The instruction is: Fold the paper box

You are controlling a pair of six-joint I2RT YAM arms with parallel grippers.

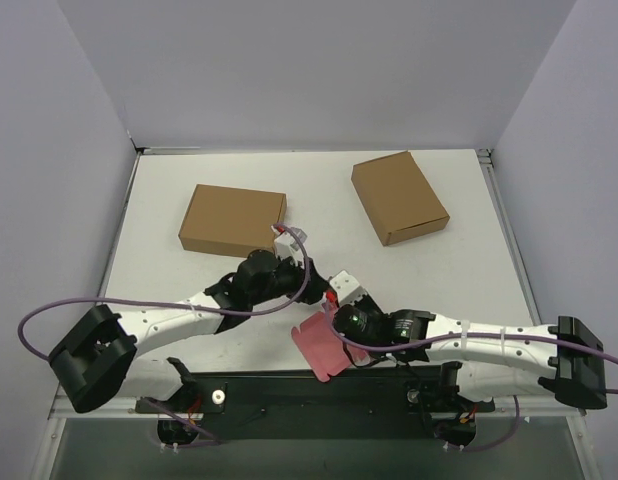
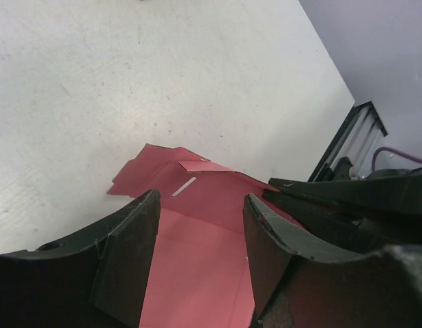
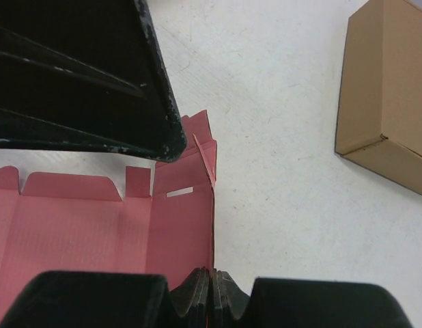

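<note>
**Two robot arms meet over an unfolded pink box**

We see a pink thin-card paper box (image 1: 319,348), a flat die-cut sheet with tabs. It is held up over the white table (image 1: 459,270) at the near edge, roughly in the middle, between the two arms. The right gripper (image 3: 212,277) is clamped on a raised flap at the sheet's right side, its two black fingers pressed together with the pink card between them. The left gripper (image 2: 201,198) hangs just over the sheet with its jaws spread wide, and pink card shows in the gap. We cannot tell whether it touches the sheet. Farther back, a larger brown cardboard box (image 1: 233,218) lies to the left and a second brown cardboard box (image 1: 399,197) to the right, both well apart from the sheet.
</note>
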